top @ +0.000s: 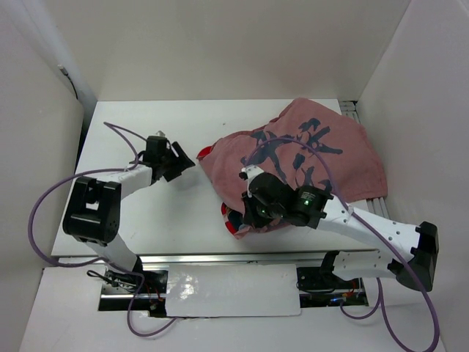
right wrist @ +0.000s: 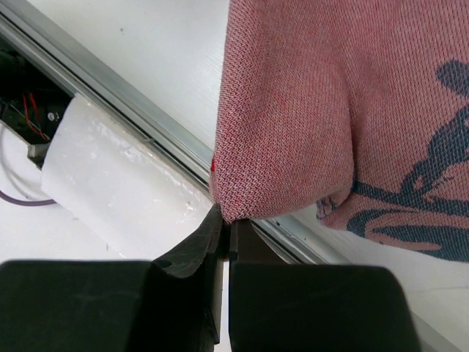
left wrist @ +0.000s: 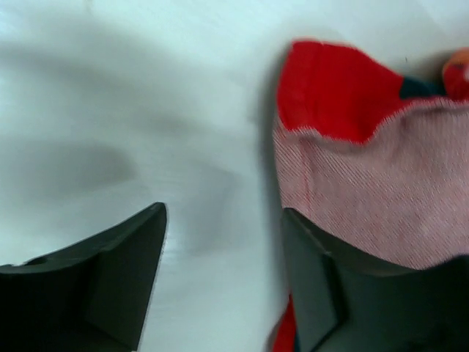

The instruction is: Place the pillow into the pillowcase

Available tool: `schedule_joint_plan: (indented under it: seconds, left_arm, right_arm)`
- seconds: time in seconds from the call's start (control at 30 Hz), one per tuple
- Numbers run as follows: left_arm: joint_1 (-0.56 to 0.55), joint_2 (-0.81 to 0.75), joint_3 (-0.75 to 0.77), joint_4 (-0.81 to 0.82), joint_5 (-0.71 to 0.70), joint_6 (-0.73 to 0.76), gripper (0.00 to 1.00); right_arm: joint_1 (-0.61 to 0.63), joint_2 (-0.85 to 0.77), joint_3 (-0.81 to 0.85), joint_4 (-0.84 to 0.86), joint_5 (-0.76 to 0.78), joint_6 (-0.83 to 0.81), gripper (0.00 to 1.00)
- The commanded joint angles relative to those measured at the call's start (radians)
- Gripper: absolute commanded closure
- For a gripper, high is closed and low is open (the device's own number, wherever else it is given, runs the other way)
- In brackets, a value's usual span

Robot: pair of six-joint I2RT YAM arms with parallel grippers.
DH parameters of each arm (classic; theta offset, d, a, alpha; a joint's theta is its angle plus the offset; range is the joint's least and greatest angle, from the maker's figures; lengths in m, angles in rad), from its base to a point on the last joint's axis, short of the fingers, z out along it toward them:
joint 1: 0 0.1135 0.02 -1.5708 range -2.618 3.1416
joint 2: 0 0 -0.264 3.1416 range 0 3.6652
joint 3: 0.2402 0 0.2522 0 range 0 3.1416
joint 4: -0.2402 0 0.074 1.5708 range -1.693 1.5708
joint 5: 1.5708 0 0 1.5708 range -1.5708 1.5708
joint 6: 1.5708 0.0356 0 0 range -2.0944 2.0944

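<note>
The pillowcase [top: 308,158] lies pink side up on the right of the tabletop [top: 139,125], bulging. The pillow is not in sight and is probably inside it. The right end effector [right wrist: 226,220] is pinched together on a thin fold at the case's near corner, and so little cloth could slip out under a pull. The left end effector [left wrist: 223,213] stands apart, one finger just short of the red edge, the other over bare tabletop. Closing there may miss the cloth, or catch both layers and seal the mouth.
</note>
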Motion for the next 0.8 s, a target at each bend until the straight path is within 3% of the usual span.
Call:
schedule_joint_plan:
  seconds: [0.0,0.1,0.43,0.53,0.6,0.63,0.77]
  left_arm:
    - [0.044,0.044,0.035,0.12,0.128,0.035,0.22]
    - [0.035,0.13,0.09,0.133,0.139,0.046,0.15]
    - [-0.013,0.302,0.235,0.214,0.134,0.076,0.21]
    - [-0.025,0.349,0.274,0.259,0.177,0.076,0.4]
    - [-0.034,0.374,0.297,0.285,0.198,0.088,0.74]
    - [-0.034,0.374,0.298,0.323,0.211,0.088,1.0]
    - [-0.034,0.318,0.273,0.394,0.202,0.101,1.0]
  right_arm:
    - [0.01,-0.009,-0.026,-0.024,0.024,0.011,1.0]
    - [0.01,0.017,-0.026,-0.048,0.047,0.011,1.0]
    - [0.01,0.017,-0.035,-0.045,0.072,0.002,1.0]
    - [0.01,0.026,-0.056,-0.036,0.072,-0.009,1.0]
    - [0.01,0.035,-0.056,-0.036,0.081,-0.009,1.0]
    - [0.01,0.048,-0.056,-0.047,0.09,-0.009,1.0]
    - [0.01,0.069,-0.056,-0.057,0.102,-0.009,1.0]
